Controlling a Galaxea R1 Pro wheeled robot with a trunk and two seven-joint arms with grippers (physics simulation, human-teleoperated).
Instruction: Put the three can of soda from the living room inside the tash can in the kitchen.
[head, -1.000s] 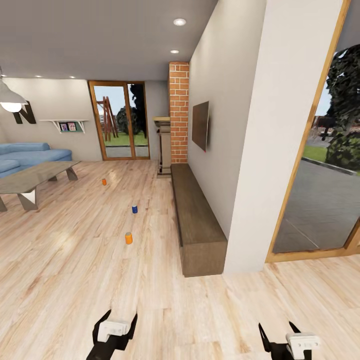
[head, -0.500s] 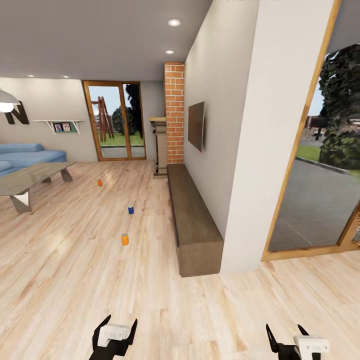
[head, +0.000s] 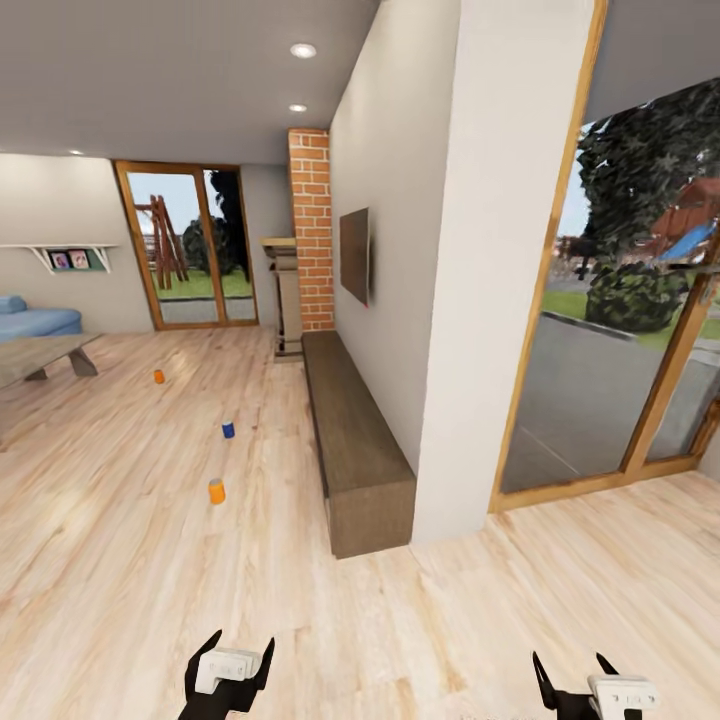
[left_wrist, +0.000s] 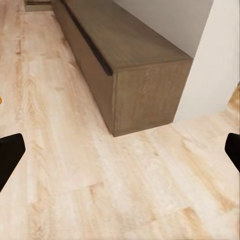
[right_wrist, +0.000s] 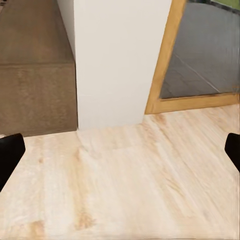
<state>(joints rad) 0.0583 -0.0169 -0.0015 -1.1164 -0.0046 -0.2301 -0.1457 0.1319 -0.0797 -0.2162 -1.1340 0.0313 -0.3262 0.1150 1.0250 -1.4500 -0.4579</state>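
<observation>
Three soda cans stand on the living room's wood floor in the head view: an orange can (head: 216, 491) nearest, a blue can (head: 228, 429) behind it, and a second orange can (head: 158, 376) farthest. All are well ahead of me and to the left. My left gripper (head: 229, 651) is low at the picture's bottom edge, open and holding nothing. My right gripper (head: 575, 670) is at the bottom right, open too. The trash can is out of view.
A long dark-brown bench (head: 350, 440) runs along the white wall (head: 470, 300), with a TV (head: 354, 255) and brick column (head: 312, 230) beyond. The glass coffee table (head: 40, 356) and blue sofa (head: 30, 320) sit far left. Glass doors (head: 610, 390) stand to the right.
The whole head view has swung to the right, so cans, bench and sofa sit further left in the picture and more of the glass doors shows. Both grippers stay open.
</observation>
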